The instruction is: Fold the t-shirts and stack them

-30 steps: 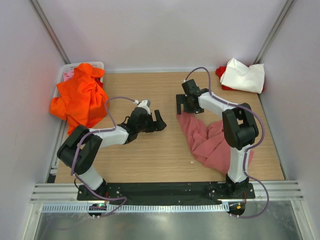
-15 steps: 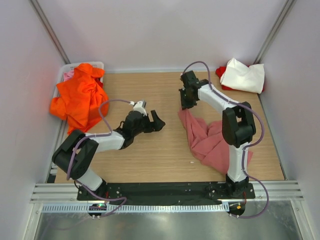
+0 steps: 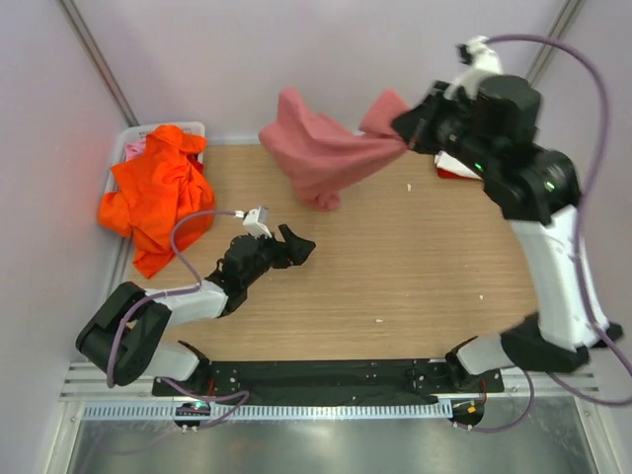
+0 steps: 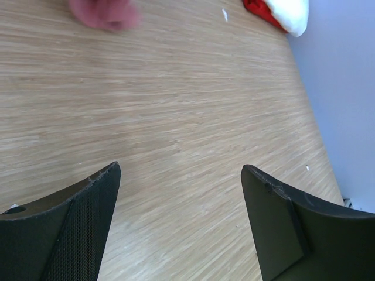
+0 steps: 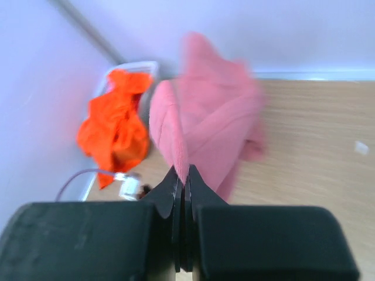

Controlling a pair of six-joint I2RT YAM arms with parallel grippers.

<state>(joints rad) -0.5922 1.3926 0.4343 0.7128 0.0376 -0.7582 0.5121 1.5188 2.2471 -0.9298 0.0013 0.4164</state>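
The dusty salmon-pink t-shirt point(image 3: 321, 153) hangs in the air over the back of the table, and my right gripper point(image 3: 403, 133) is raised high and shut on one edge of it. In the right wrist view the cloth point(image 5: 211, 126) runs up from between the shut right gripper point(image 5: 183, 170). My left gripper point(image 3: 298, 247) is low over the table's middle, open and empty point(image 4: 179, 170). The bright orange t-shirt point(image 3: 158, 193) lies bunched at the left. The white t-shirt point(image 4: 290, 12) and a red one point(image 4: 258, 9) lie at the back right corner.
A white bin point(image 3: 133, 143) stands at the back left under the orange cloth. Side walls close in the wooden table point(image 3: 395, 276). Small white specks point(image 3: 409, 186) lie on the wood.
My right gripper shut on the salmon-pink t-shirt and swung it up off the table toward the back. My left gripper drifted slightly nearer and stayed open.
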